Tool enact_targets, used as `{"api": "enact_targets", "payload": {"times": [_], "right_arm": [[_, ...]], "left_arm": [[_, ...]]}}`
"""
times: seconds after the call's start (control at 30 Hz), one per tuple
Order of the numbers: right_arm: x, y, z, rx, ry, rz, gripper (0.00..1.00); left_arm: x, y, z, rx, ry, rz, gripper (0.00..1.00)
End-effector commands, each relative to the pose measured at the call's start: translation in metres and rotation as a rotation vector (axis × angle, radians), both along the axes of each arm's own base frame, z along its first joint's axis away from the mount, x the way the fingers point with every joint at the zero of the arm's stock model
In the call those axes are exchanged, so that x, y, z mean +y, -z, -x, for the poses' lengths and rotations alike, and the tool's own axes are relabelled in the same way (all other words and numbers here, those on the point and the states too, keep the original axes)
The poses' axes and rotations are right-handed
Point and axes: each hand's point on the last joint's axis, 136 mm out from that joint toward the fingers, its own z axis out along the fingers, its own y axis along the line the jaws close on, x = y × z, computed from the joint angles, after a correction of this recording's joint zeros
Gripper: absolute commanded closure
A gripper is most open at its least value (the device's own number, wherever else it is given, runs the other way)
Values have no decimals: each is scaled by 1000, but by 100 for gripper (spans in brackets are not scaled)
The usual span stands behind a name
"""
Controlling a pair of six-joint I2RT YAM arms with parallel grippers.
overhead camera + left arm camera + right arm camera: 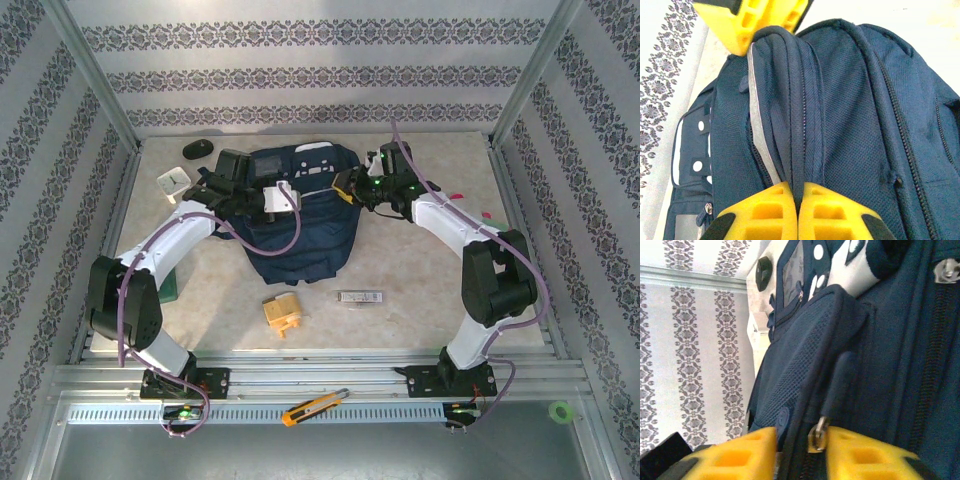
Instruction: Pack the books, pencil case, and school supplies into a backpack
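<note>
Yellow fingers (770,210) of your left gripper (797,195) were clenched together on a raised fold of navy fabric on the backpack (855,125), with the pinched ridge running away from them between two zipper lines. Yellow fingers of your right gripper (795,440) stood either side of another navy seam, with a metal zipper pull (818,436) right at the gap; I could not tell whether they had clamped it or merely flanked it. Outward from both hands, the backpack lay flat in the far middle of the table (420,290), each arm arching in from its own side to meet over its upper part. By my judgement the packing had barely begun. The tan-yellow blocky item (281,313) and the slim silver bar (358,297) lay on the bare table near the backpack's lower edge, well apart from both grippers, and no opening wide enough to take them was visible. Whether a book was already inside could not be told. For room, the near half of the table between the arm bases was open apart from those two supplies. A white clock (172,182) and a black mouse (198,149) sat at the far left, close to the left arm, and metal frame posts and patterned walls hemmed in the left, right and far edges.
</note>
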Motion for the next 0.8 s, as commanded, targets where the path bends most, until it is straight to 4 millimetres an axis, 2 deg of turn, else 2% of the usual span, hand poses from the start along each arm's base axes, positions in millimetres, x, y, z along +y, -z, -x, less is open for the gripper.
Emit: {"api": "enact_targets", "payload": {"times": [0.0, 0.07, 0.27, 0.4, 0.47, 0.57, 0.67, 0.77], "right_arm": [[10, -1, 6, -17, -16, -10, 89], [10, 0, 10, -26, -4, -9, 99], [13, 4, 21, -61, 68, -1, 100], [22, 1, 24, -89, 100, -27, 100], [27, -3, 24, -104, 115, -51, 100], [34, -13, 21, -127, 132, -77, 100], [40, -26, 19, -157, 134, -85, 100], [46, -36, 19, -177, 130, -94, 100]], "left_arm": [[-8, -35, 1, -163, 78, 38, 100], [-3, -25, 2, -156, 73, 10, 100], [23, -6, -11, -153, -6, -17, 99], [40, 1, -21, -139, -64, -38, 92], [42, -1, -22, -123, -86, -27, 79], [28, -25, -12, -65, -83, 91, 54], [5, -37, 4, -60, -58, 123, 40], [-21, -34, 10, -91, -59, 118, 28]]}}
